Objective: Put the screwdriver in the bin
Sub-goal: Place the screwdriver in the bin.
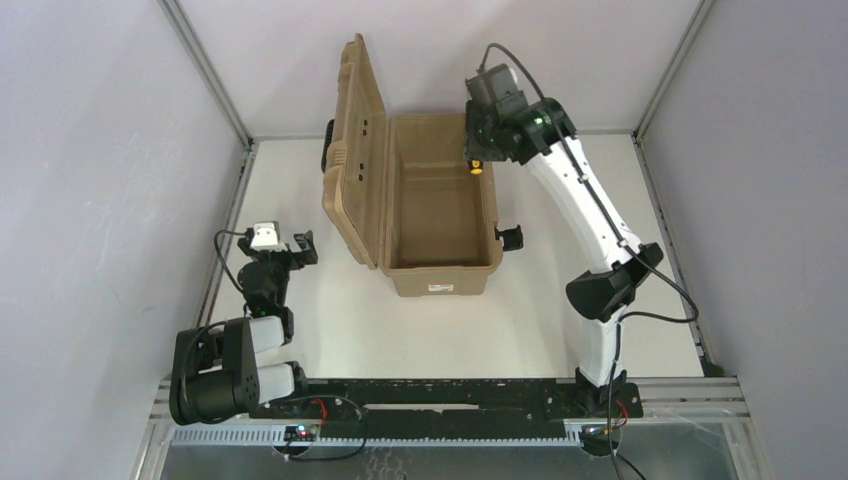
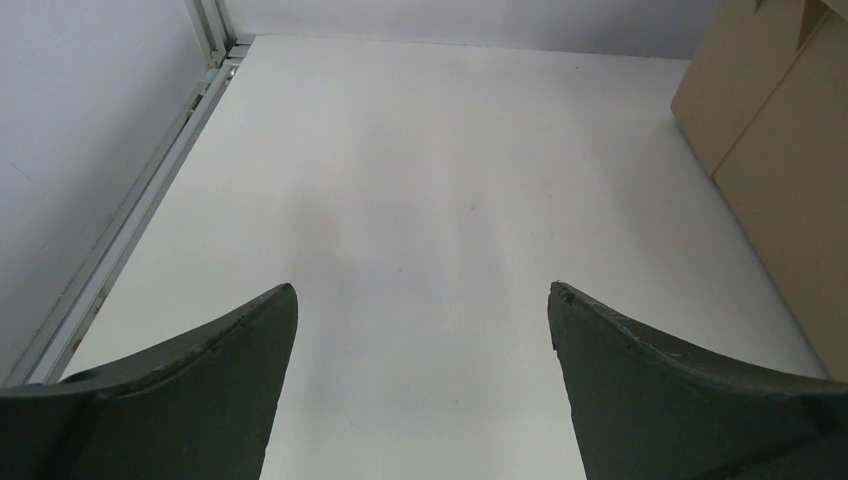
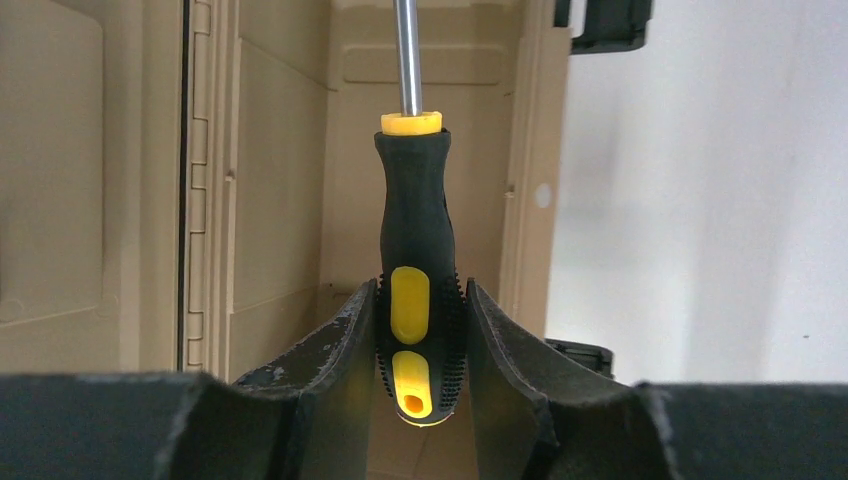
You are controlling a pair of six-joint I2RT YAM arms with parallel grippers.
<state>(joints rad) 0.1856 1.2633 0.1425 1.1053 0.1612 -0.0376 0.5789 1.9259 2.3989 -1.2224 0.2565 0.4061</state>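
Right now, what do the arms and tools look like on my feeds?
The left arm and right arm have white links, black joints and black cables. The left tool and right tool have dark, curved fingers with scuffed edges.

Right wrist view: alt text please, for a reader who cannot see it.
The right gripper is shut on the lower handle of a yellow-and-black screwdriver, its metal shaft pointing away from the camera. The open tan bin fills the background, with white table to the right.
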